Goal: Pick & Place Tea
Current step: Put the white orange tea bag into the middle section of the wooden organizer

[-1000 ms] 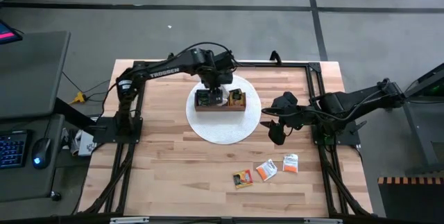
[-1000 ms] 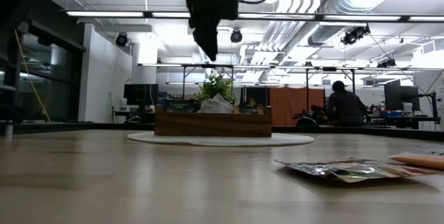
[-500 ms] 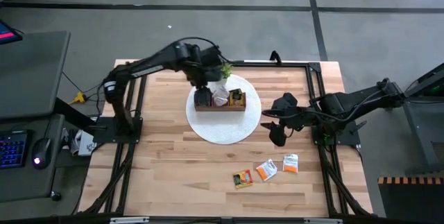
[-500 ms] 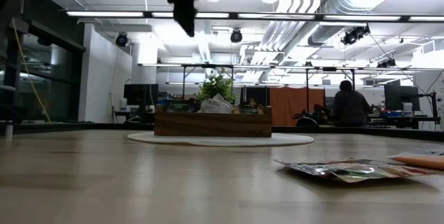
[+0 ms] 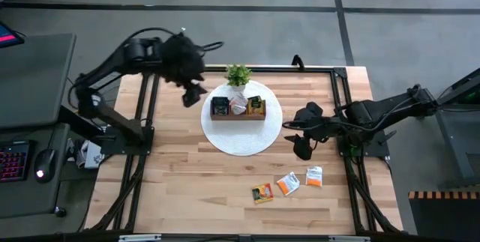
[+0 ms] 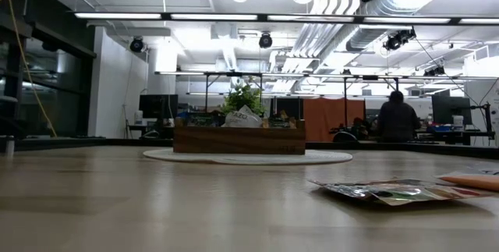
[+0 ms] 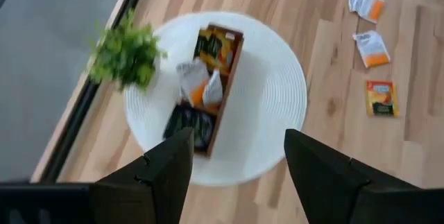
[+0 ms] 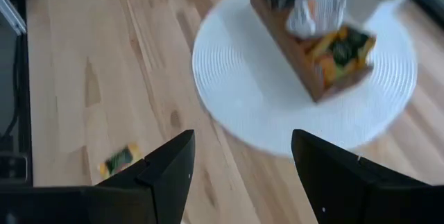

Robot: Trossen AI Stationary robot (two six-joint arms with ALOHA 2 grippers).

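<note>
Near the front edge of the table (image 5: 187,189), three tea sachets (image 5: 287,183) lie loose on bare wood, well apart from the white round mat (image 5: 241,138) farther back. The wooden tray (image 5: 238,108) on that mat holds dark, white and orange sachets in its three compartments, with open table on both sides. The right gripper (image 5: 299,146) hovers beside the mat, fingers spread and empty; the left gripper (image 5: 192,94) hangs near the far left edge, likewise spread and empty, with the potted plant (image 5: 238,74) just behind the tray.

Ribbed white mat (image 5: 241,138), brown tray (image 5: 238,115)
</note>
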